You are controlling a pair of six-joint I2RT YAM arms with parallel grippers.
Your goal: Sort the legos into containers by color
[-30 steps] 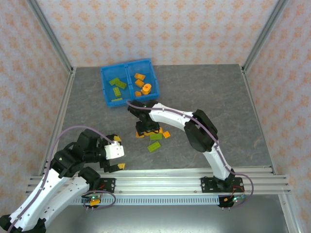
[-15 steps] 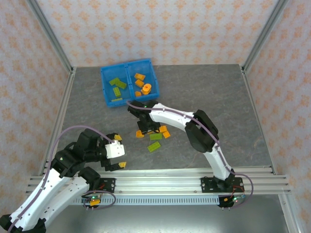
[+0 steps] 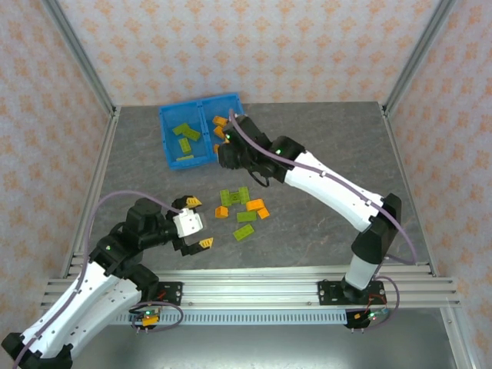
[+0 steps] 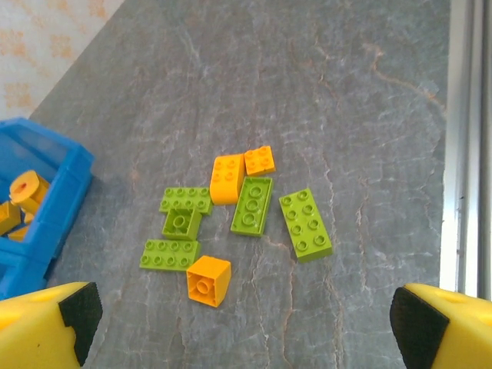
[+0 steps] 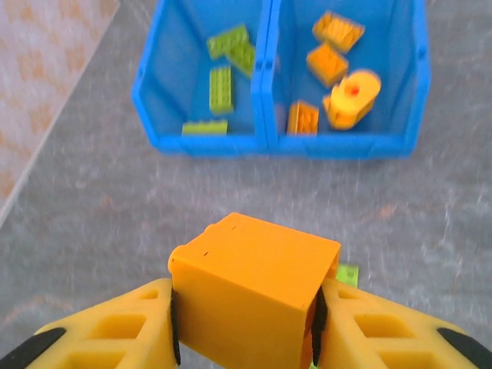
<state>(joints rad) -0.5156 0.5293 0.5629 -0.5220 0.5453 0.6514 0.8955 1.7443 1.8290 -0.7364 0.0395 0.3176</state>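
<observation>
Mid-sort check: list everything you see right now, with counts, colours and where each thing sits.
Tray: one, bright blue, two compartments, far-left part of the table.
Green bricks in tray: about four, lime green, left compartment.
Orange bricks in tray: three, orange, right compartment.
Round piece: one, orange, right compartment.
Loose green bricks: five, lime green, clustered mid-table.
Loose orange bricks: three, orange, same cluster.
Held brick: one, orange, between the right fingers, facing the tray.
Table: one, grey stone pattern.
Left end effector: one, yellow fingers, open and empty, near the cluster.
Right end effector: one, yellow fingers, closed on the held brick.
</observation>
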